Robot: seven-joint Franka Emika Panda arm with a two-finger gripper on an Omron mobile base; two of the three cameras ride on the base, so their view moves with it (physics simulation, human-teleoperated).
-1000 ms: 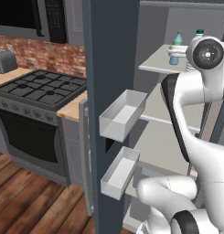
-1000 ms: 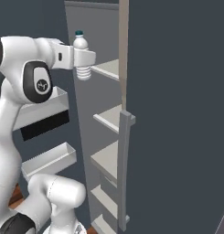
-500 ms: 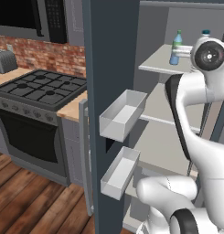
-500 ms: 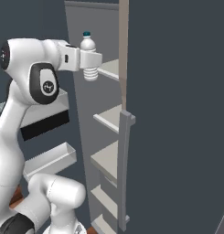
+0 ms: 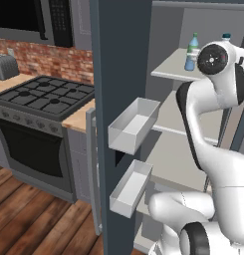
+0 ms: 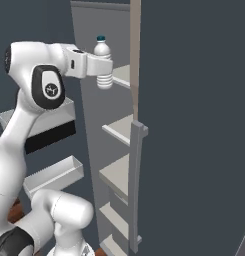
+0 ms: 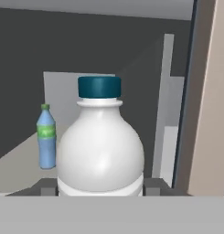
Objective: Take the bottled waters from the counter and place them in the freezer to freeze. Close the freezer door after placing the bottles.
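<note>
Whitish plastic bottle with a blue cap (image 6: pixel 102 56) sits pinched in the gripper (image 6: pixel 104 80) jaws, upright in front of the freezer's pale top shelf (image 5: pixel 176 68); released high, it could topple into the blue-tinted green-capped bottle (image 5: pixel 192 52) standing there.

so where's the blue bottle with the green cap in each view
Left base view: blue bottle with the green cap stands upright on the top freezer shelf, upper right, left of the arm's joint.
Right base view: I cannot make it out.
Hand view: left of centre, upright on the shelf, behind and left of the white bottle in the gripper.
Shared landmark: that white, blue-capped bottle.
</note>
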